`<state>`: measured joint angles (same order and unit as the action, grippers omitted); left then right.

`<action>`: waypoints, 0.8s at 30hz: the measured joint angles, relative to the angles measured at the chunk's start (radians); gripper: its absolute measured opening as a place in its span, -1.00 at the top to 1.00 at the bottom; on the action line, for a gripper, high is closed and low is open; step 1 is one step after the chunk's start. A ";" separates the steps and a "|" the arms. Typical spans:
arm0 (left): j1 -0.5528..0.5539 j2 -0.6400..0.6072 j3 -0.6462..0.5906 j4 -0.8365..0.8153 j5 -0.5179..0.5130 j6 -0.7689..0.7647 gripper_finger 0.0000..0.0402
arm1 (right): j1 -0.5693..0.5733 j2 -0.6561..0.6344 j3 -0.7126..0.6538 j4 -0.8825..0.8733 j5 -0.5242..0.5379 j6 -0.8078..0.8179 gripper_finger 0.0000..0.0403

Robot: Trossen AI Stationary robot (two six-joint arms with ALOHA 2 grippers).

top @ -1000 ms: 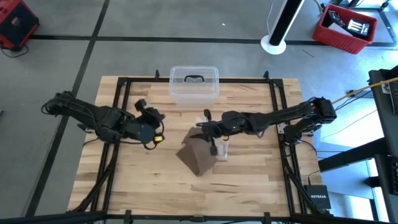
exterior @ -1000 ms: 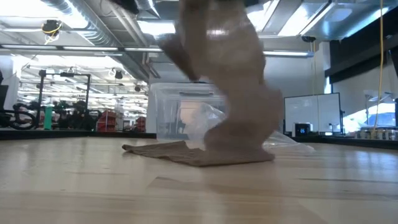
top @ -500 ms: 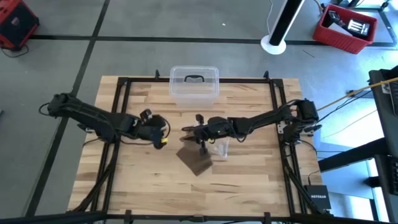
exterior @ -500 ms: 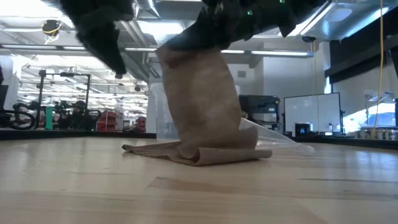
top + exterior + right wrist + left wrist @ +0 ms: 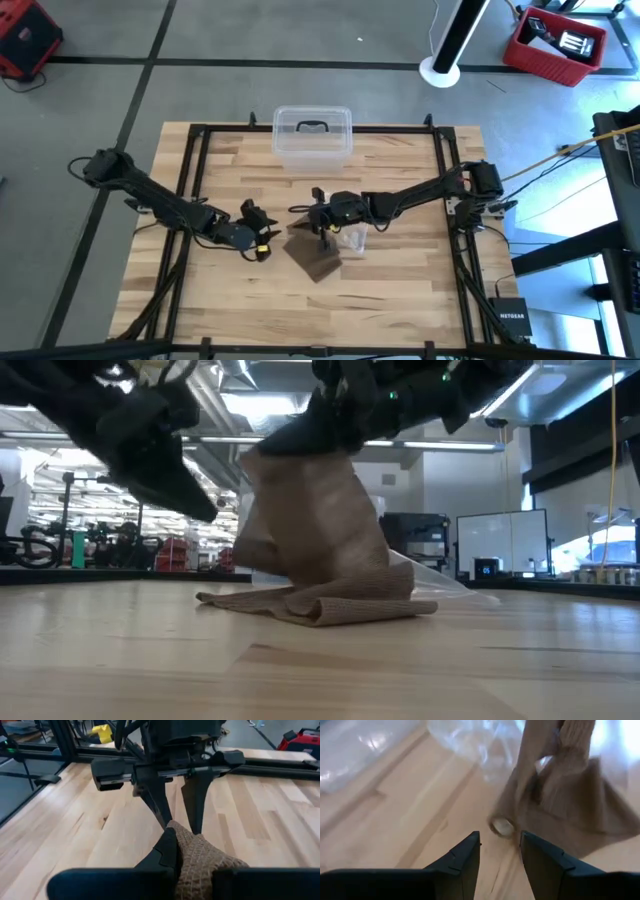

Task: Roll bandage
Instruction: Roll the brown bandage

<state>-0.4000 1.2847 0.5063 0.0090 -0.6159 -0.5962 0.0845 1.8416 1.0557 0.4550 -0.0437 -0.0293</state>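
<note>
Wooden bench [image 5: 200, 300] with a dark frame around its edges, seen from above. Clear plastic box [image 5: 312, 137] with a dark handle at the far edge, near the middle. Crinkled clear plastic bag [image 5: 352, 239] lying just right of centre, partly under the cloth.

Brown bandage [image 5: 315, 252] near the bench's middle, slightly toward the front: lower part folded in a flat heap on the wood, upper part lifted in a hanging sheet [image 5: 315, 510], as the low view shows. Small rolled end [image 5: 501, 826] visible in the left wrist view, hanging low beside the draped fabric, just ahead of the left fingertips.

Right arm reaching in from the right edge toward the centre; right claw [image 5: 322, 213] clamped together on the bandage's upper end, knitted fabric bunched between its fingers [image 5: 167, 851] in its own wrist view. Cloth held up off the bench.

Left arm stretched from the left edge toward the middle; left claw [image 5: 263, 240] just left of the bandage, low over the wood, fingers [image 5: 462, 862] apart with nothing between them, pointed at the rolled end. Not touching the fabric, as far as visible.
</note>
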 joint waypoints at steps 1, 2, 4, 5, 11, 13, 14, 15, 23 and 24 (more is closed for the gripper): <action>-0.002 0.009 -0.006 0.000 0.000 -0.013 0.34 | 0.000 0.015 0.001 0.023 0.000 0.002 0.97; -0.005 0.017 -0.010 -0.001 0.002 -0.025 0.34 | 0.000 0.025 0.001 0.030 0.001 0.002 0.97; -0.008 0.037 -0.012 0.002 0.003 -0.033 0.35 | 0.000 0.048 0.001 0.054 0.006 0.002 0.97; -0.009 0.049 -0.013 0.004 0.003 -0.034 0.35 | 0.000 0.056 0.001 0.057 0.006 0.002 0.97; 0.006 0.132 -0.022 0.018 -0.013 0.030 0.35 | 0.001 0.072 0.001 0.055 -0.077 -0.001 0.97; 0.014 0.164 -0.022 0.054 -0.016 0.080 0.35 | 0.001 0.072 0.001 0.050 -0.117 -0.001 0.97; 0.018 0.180 -0.022 0.083 -0.016 0.108 0.35 | 0.006 0.072 0.001 0.047 -0.149 -0.001 0.97; 0.022 0.197 -0.022 0.116 -0.017 0.135 0.35 | 0.010 0.072 0.001 0.042 -0.184 -0.001 0.97; 0.022 0.310 -0.022 0.299 0.029 0.276 0.35 | 0.077 0.072 0.001 -0.035 -0.239 -0.073 0.97; 0.020 0.315 -0.022 0.296 0.030 0.275 0.35 | 0.079 0.072 0.002 -0.037 -0.238 -0.073 0.97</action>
<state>-0.3798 1.6002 0.4847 0.3048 -0.5862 -0.3210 0.1638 1.9137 1.0573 0.4179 -0.2812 -0.1020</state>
